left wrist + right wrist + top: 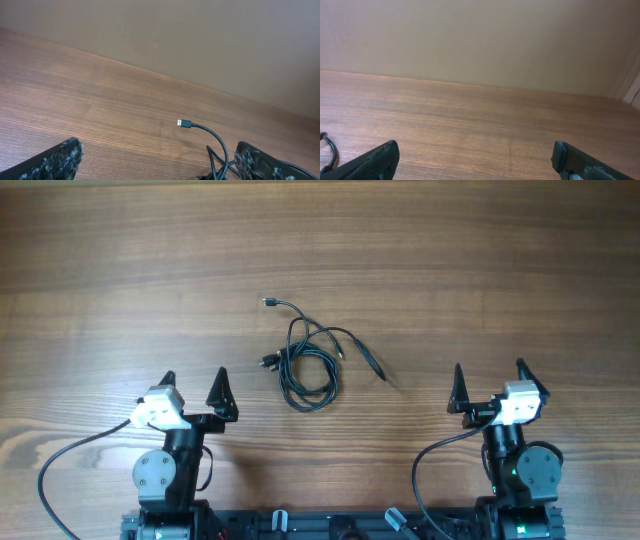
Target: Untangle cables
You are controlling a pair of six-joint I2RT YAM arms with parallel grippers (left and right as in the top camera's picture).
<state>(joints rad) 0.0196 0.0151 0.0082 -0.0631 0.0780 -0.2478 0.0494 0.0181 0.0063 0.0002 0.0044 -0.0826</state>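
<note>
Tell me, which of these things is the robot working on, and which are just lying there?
Job: tangled cables; left gripper; right gripper, both open.
Just there: wooden table; thick arm wires.

Overhead: looks straight down on the counter (100,260) from well above. Wrist views: low, close to the counter, facing the far wall (200,40). Left wrist shares the cables (186,123) with overhead; right wrist catches only their edge.
</note>
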